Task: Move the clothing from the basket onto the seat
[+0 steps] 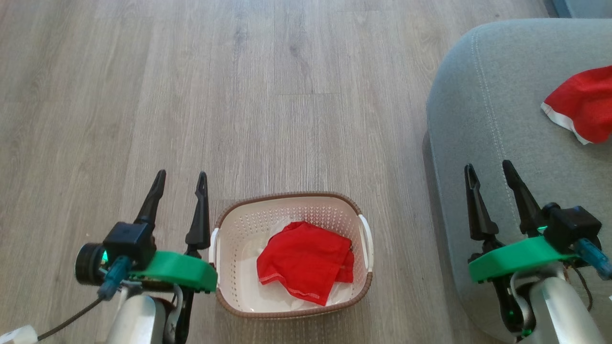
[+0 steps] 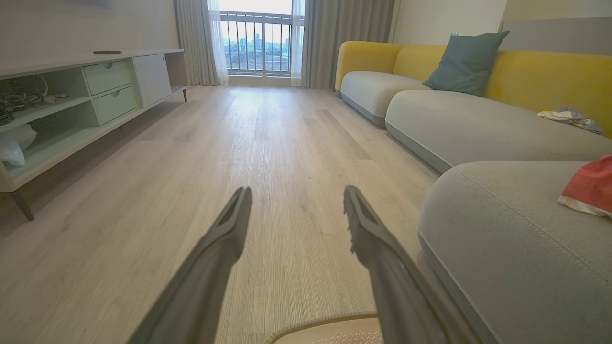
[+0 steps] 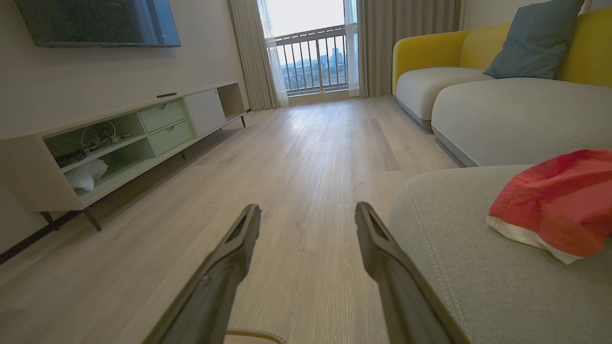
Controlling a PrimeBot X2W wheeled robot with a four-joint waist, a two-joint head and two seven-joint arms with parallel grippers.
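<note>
Red clothing [image 1: 301,260] lies crumpled mid-basket [image 1: 287,196] on the floor [image 1: 143,95], another piece [image 1: 581,102] already near the rounded corner of the seat [image 1: 483,119]; left gripper [image 1: 182,173] and right gripper [image 1: 488,165] hover empty, jaws apart, seemingly ready to reach in

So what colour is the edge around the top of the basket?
Brown, with a woven look, around the cream basket. It shows best in the head view.

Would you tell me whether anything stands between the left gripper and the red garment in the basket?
Nothing visible does. The red garment lies uncovered on top in the basket. The open left gripper is just left of the basket's rim, and the way in from above looks free.
</note>
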